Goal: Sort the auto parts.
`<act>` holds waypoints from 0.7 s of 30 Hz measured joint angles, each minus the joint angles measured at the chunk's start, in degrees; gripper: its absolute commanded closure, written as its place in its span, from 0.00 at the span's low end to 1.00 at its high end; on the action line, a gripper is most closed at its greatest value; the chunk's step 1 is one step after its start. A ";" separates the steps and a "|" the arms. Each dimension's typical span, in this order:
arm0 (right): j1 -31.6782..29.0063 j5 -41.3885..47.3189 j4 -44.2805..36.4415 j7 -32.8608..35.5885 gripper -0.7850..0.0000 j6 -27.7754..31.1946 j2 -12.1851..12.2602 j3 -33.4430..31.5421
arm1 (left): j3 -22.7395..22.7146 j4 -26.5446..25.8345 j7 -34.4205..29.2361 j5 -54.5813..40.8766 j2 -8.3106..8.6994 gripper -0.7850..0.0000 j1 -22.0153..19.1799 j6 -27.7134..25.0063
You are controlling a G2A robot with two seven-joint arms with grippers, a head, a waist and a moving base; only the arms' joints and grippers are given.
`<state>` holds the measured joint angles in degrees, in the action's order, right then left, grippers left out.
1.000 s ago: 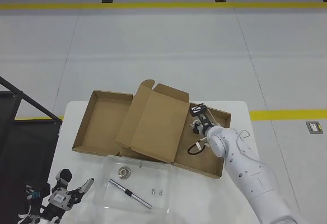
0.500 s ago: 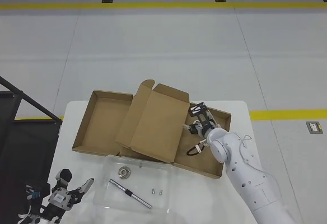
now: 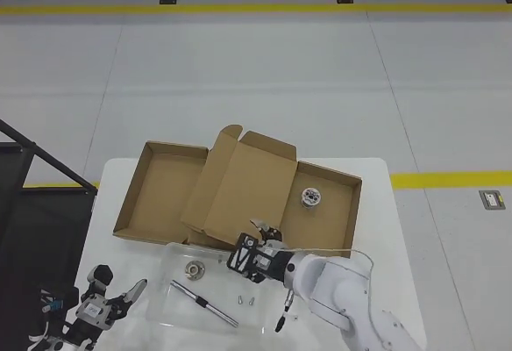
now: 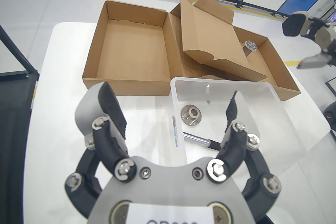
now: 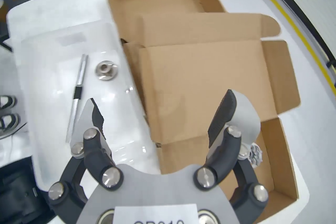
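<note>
White table [image 3: 133, 259], cardboard box [image 3: 164, 189], clear tray [image 3: 164, 298], right gripper [image 5: 160, 97] wide-jawed

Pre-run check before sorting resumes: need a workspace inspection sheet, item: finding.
Surface: white table, rounded corners.
Job's things: cardboard box open, flaps up, with a toothed round part in its right compartment. In front of the box, a clear bin holds a flanged hub, a metal rod and two small screws.
Clutter: nothing seen.
Tools: left tool open, empty, at the table's near left corner beside the bin. Right tool open, empty, over the bin's edge by the box.
Cables: thin cable loop on the right arm.
Surroundings: grey floor with a yellow line; black frame left of the table.
</note>
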<state>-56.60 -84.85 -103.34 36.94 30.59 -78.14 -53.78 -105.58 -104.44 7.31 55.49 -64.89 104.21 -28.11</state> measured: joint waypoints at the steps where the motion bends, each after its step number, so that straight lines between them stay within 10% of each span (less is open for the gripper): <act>1: -0.21 -0.71 -0.33 0.72 0.00 1.09 -0.07 1.37 | 0.00 0.00 0.00 0.00 0.00 0.00 0.00 0.00; 21: -2.93 -10.35 -1.23 4.21 0.07 -2.50 -0.44 8.00 | 0.00 0.00 0.00 0.00 0.00 0.00 0.00 0.00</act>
<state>-59.53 -95.20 -104.57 41.14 28.08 -78.58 -45.78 -105.58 -104.44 7.31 55.49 -64.89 104.21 -28.11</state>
